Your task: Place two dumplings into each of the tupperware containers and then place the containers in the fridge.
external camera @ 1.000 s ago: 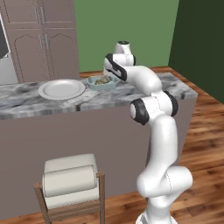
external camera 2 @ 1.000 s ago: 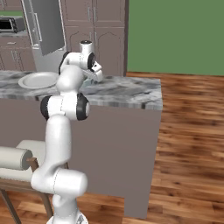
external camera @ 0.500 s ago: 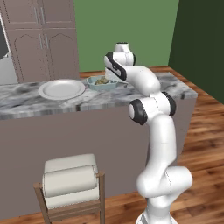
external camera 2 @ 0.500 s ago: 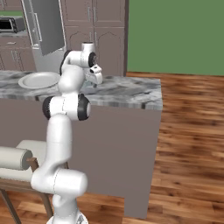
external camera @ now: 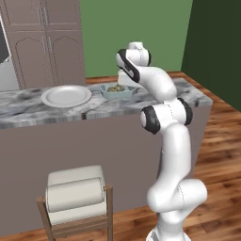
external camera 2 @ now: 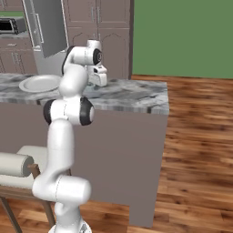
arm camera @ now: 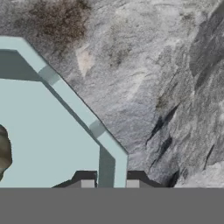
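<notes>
A grey marble counter [external camera: 28, 112] is seen running across a kitchen with brown wooden cabinets [external camera: 44, 37] and a green wall [external camera 2: 182, 36] behind it. One round white plate [external camera: 66, 95] is set on the counter, toward its back edge. Just beside it, one pale teal container [external camera: 118, 91] is counted, with tan dumplings [external camera: 114, 88] piled inside; how many there are cannot be told, since they blur into one lump. In the hand view a single dumpling [arm camera: 3, 151] is cut off at the picture's left edge, lying on the container's floor.

The gripper [arm camera: 107, 180] is brought down over the container's rim [arm camera: 76, 107], and the two finger tips [arm camera: 85, 180] are seen drawn close, one on each side of that rim near a corner; the rim wall is pinched between them. In the left base view the hand is mostly hidden behind the arm's upper joint.

At the far left of the right base view a grey fridge door [external camera 2: 48, 25] is shown standing open, and a black microwave [external camera 2: 11, 26] is partly cut off. One padded stool [external camera: 77, 195] is placed below the counter's front.
</notes>
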You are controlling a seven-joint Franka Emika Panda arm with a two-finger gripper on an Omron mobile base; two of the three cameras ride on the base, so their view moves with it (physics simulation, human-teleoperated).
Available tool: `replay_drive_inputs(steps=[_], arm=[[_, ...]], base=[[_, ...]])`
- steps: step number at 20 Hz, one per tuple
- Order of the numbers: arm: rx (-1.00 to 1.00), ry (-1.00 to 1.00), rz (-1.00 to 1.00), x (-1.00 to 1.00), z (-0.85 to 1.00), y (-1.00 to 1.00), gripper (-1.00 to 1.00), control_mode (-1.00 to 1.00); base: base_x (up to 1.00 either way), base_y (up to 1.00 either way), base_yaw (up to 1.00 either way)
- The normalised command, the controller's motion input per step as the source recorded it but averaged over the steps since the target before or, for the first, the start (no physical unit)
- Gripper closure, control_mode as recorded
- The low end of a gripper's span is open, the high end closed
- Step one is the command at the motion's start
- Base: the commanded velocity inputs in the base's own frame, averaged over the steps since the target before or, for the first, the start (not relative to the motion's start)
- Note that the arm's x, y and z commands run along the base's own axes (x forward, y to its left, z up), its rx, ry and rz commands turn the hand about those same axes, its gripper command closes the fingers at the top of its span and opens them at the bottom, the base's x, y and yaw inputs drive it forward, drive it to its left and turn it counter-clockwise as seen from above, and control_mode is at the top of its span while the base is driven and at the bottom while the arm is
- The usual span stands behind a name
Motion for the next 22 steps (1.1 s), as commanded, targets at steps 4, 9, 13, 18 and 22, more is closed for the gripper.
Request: replay_drive_inputs(steps=[4,9,13,18,22], arm=[[0.0,0.0,-0.2,-1.0,0.0,-0.32,1.0,-1.0],[0.0,-0.03,-0.22,-1.0,0.08,-0.12,1.0,-1.0],[0.0,-0.13,-0.27,-1.0,0.27,-0.01,1.0,-1.0],[-0.03,-0.24,-0.2,-0.99,0.39,0.0,1.0,-1.0],[-0.09,-0.22,-0.13,-0.82,0.39,0.0,1.0,-1.0]], base=[[0.0,0.0,0.0],[0.0,0.0,0.0],[0.0,0.0,0.0],[0.0,0.0,0.0],[0.0,0.0,0.0]])
